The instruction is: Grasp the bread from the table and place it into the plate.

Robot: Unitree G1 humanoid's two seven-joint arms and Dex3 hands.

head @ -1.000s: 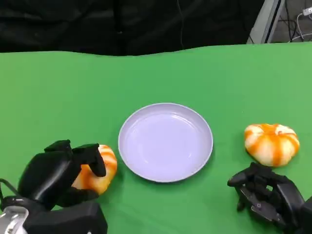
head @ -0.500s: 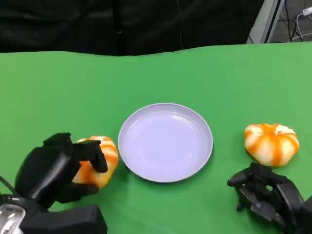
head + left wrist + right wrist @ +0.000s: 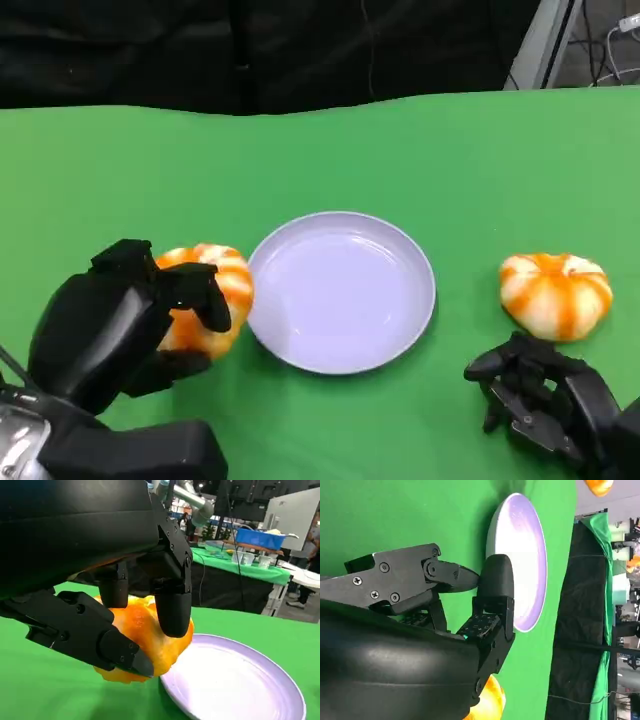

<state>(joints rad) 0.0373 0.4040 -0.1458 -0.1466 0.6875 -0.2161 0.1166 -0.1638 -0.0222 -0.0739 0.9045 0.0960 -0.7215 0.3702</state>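
Left hand [image 3: 120,325] clamped on the bread [image 3: 212,298], just off the plate [image 3: 340,291] rim at 9 o'clock. Carry it toward 3 o'clock, clear the rim, release over centre. Right hand [image 3: 545,400] curled, empty, near a second bread [image 3: 556,293].

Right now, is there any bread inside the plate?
No, the plate holds nothing; one bread is in the left hand beside the plate, and the other bread lies on the table.

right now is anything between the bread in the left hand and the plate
Nothing visible. The left hand holds the bread right beside the plate, near its rim, with no object between them. The other bread lies to the right of the plate.
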